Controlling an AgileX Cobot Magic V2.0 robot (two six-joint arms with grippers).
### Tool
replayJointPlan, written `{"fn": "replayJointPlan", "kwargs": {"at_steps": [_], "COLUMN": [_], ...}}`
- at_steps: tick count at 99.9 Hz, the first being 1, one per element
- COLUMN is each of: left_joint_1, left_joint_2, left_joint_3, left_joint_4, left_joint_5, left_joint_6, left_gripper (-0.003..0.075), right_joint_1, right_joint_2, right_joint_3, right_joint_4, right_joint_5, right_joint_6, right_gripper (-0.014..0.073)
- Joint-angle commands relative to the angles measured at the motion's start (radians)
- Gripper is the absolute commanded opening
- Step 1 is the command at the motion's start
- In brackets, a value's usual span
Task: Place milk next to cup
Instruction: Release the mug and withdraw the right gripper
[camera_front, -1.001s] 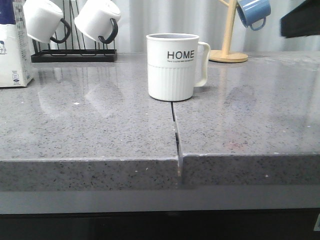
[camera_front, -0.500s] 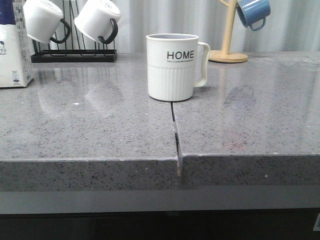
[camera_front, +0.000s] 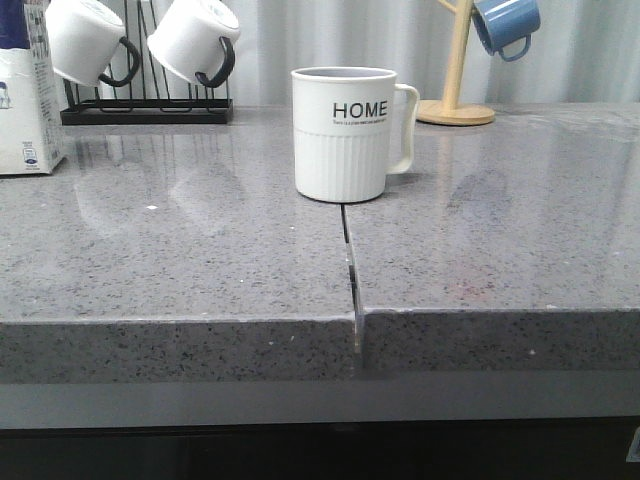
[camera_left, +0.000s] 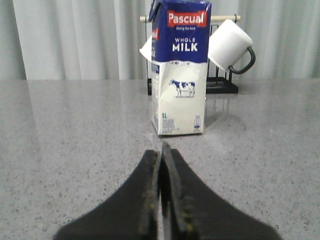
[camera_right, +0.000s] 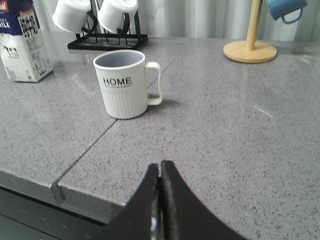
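Observation:
The milk carton (camera_left: 180, 70), white with a blue top and a cow picture, stands upright on the grey counter; its edge shows at the far left of the front view (camera_front: 28, 95) and in the right wrist view (camera_right: 22, 42). The white "HOME" cup (camera_front: 345, 132) stands upright mid-counter, handle to the right, also in the right wrist view (camera_right: 125, 82). My left gripper (camera_left: 160, 150) is shut and empty, short of the carton and pointing at it. My right gripper (camera_right: 160, 167) is shut and empty above the counter's front edge, short of the cup. Neither gripper shows in the front view.
A black rack (camera_front: 145, 112) with two white black-handled mugs (camera_front: 195, 40) stands at the back left, just behind the carton. A wooden stand (camera_front: 457, 105) with a blue mug (camera_front: 505, 25) is at the back right. A seam (camera_front: 347, 250) runs forward from the cup.
A dark shape at the upper right edge of the front view earlier has gone out of view. The cup and carton have not moved.

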Motion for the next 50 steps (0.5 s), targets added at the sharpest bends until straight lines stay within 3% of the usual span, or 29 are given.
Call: {"fn": "replayJointPlan", "kwargs": {"at_steps": [1,37,44,50], "left_joint_1": [0.0,0.0,0.0,0.0], "left_joint_2": [-0.03,0.147,0.213,0.267], "left_joint_3": [0.01,-0.302,-0.354,-0.394], "left_joint_4": [-0.008,0.043,0.043,0.043], "left_joint_5": [-0.106,0.152,0.155,0.155], "left_joint_6": [-0.004,-0.004,-0.004,-0.004], "left_gripper": [-0.0021,-0.0013,0.005,0.0174], "right_joint_1": [-0.001,-0.001,-0.001,-0.001], "right_joint_2": [0.012,0.012,0.012,0.012], "right_joint_3": [-0.02,-0.02,-0.02,-0.02], "right_joint_4": [-0.014,-0.014,-0.014,-0.014], "right_joint_5": [-0.074,-0.075,-0.075,-0.075], "right_joint_6": [-0.008,-0.008,-0.008,-0.008], "right_gripper": [-0.0068,-0.0068,-0.0068,-0.0068]}}
